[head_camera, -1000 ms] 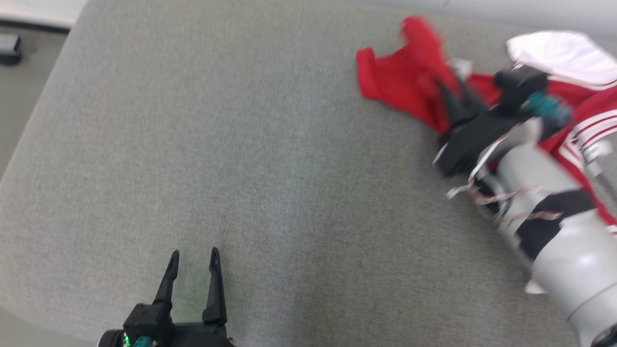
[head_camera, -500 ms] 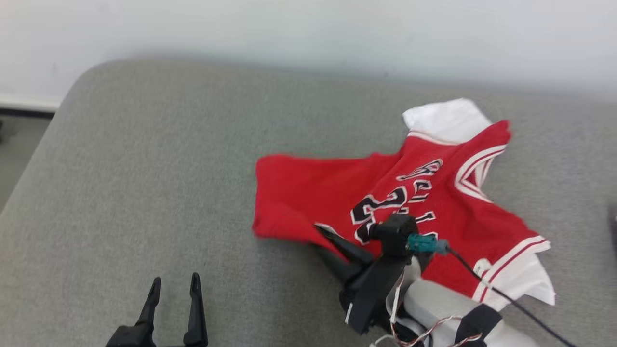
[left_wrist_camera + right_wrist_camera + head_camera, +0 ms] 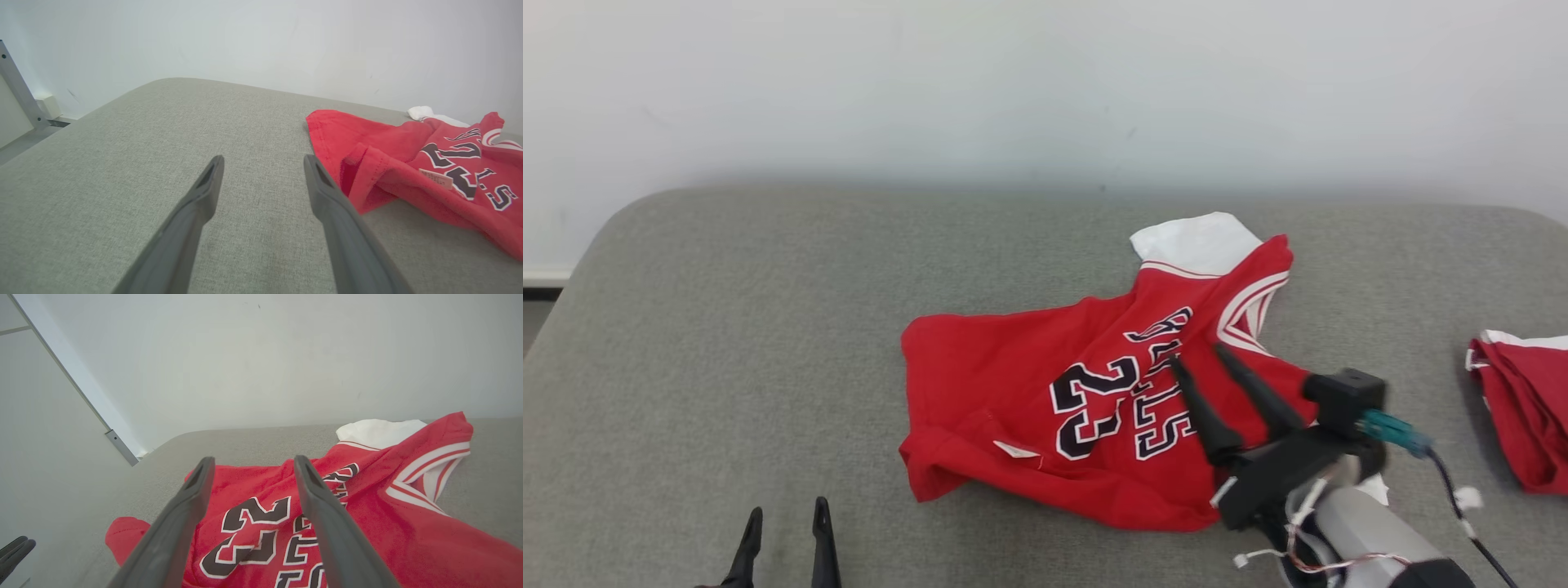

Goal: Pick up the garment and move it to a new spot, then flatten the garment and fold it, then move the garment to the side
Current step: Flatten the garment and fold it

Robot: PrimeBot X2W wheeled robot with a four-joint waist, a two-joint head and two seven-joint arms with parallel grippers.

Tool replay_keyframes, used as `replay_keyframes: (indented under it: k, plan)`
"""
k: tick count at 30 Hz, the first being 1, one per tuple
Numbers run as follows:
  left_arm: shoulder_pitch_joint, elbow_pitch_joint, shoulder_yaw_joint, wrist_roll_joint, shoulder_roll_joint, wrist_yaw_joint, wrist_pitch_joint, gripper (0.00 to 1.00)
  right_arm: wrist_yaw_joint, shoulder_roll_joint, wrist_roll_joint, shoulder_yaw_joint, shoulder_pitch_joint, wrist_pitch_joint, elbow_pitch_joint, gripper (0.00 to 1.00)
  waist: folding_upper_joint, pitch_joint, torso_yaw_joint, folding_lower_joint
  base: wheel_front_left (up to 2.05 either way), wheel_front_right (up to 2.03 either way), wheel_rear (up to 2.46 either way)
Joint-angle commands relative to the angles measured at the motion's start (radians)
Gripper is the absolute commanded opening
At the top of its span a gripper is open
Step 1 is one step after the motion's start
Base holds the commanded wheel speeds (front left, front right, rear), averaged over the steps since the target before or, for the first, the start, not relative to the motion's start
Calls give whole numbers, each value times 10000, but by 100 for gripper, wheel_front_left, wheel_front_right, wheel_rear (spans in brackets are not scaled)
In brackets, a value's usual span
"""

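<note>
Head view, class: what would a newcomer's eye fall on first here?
The bright red jersey with dark, white-edged numbers lies rumpled in the middle of the grey padded surface. Over its right part hangs the right tool, open; a second red garment sits at the far right edge.

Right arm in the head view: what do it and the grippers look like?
The right gripper has two long, tapering black fingers on a black mount, with a black module carrying a teal connector and black cable. Its forearm is pale grey, trailing thin red-and-white wires. The left gripper shows matching black fingers.
</note>
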Motion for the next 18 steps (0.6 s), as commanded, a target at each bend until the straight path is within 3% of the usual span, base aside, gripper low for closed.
replay_keyframes:
  k: [1, 8, 13, 18]
  plan:
    - [162, -43, 86, 90, 2, 63, -29, 100, -25, 150, -383, -536, 381, -37, -21, 100, 0, -187, -343, 1, 0, 0, 0]
    - [237, -95, 330, 159, -1, 48, -29, 100, -25, 1076, -3577, -4265, 2526, -24, -617, 100, 0, -281, -1009, 1, 0, 0, 0]
    - [319, -98, 459, 155, -1, 55, -29, 100, -25, 1602, -4747, -5500, 3471, -23, -1250, 100, 0, -330, -1349, 1, 0, 0, 0]
    - [451, -141, 509, 206, -1, 60, -29, 100, -25, 1959, -5257, -6118, 4073, -23, -1705, 100, 0, -414, -1519, 1, 0, 0, 0]
